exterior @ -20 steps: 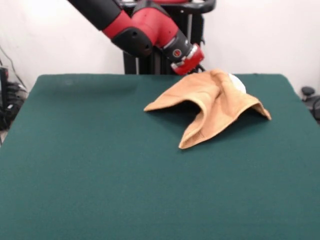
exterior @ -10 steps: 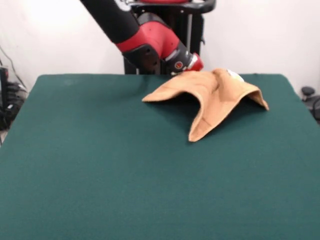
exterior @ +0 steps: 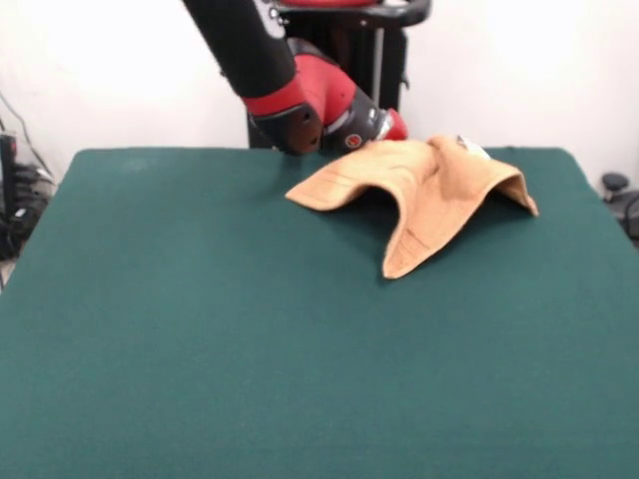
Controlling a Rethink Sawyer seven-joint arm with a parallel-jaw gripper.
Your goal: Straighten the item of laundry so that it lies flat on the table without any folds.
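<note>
Orange-tan terry cloth, a small roughly square towel (exterior: 424,195), sits humped on the far right part of the dark green felt-covered worktop (exterior: 200,349), well away from its near edge. We take the towel as our landmark. It is far from flat: its far side is raised into a ridge, and from that ridge three flaps hang or spread. One corner reaches out to the left of the hump, one points down toward the near edge, and a third drops to the right. A small white object shows behind the top of the ridge, on its right side.

We see the red and black arm come down to the towel's far left side, its wrist touching or just behind the raised edge. The jaws (exterior: 391,138) are hidden by the wrist and by the cloth, so though they are clenched, we cannot tell whether they grip the raised edge.

The relation that matters for us is this: the jaws sit at the towel's far edge, and the bulk of the cloth lies toward the near side and to the right of them. We judge the folds remain, so the task is unfinished.
</note>
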